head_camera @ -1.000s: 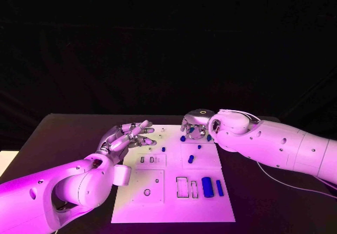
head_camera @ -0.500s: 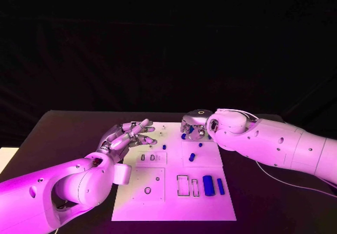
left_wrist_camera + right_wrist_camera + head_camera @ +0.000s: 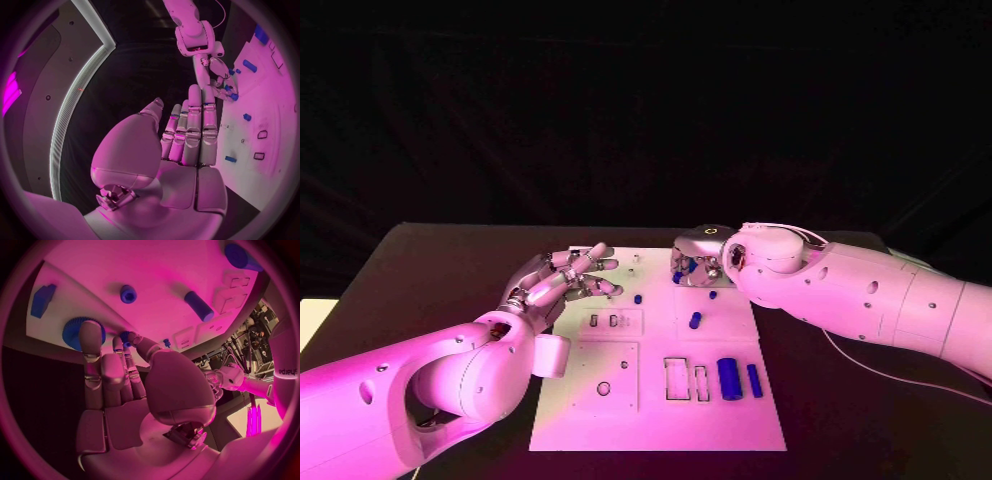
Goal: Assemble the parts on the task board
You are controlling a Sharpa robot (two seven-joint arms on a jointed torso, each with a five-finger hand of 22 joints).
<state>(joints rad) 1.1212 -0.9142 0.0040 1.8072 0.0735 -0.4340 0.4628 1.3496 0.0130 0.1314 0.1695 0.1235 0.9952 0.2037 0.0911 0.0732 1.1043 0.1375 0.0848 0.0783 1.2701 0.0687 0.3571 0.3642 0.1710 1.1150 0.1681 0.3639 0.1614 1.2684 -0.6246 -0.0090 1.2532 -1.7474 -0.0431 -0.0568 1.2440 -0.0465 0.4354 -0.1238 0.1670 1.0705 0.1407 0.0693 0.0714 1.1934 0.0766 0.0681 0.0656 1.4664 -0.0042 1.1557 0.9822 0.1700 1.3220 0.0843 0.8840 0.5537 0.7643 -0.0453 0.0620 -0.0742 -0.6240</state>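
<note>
The right hand [image 3: 702, 256] pinches a small blue part [image 3: 127, 336] at its fingertips over the far end of the task board [image 3: 661, 420]; a ridged blue part [image 3: 74, 333] sits just beside those fingers. The left hand [image 3: 563, 281] hovers with fingers spread, empty, a small blue piece [image 3: 638, 298] lying just off its fingertips.

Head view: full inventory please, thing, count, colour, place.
Task board: one, white, middle of the table.
Table: one, black, under the board.
Large cylinder: one, blue, lying on the board's near right.
Slim bar: one, blue, right of the cylinder.
Small parts: several, blue, mid and far board.
Left hand: silver, fingers apart, holding nothing, over the board's left edge.
Right hand: silver, fingers at a blue part at the board's far end.
</note>
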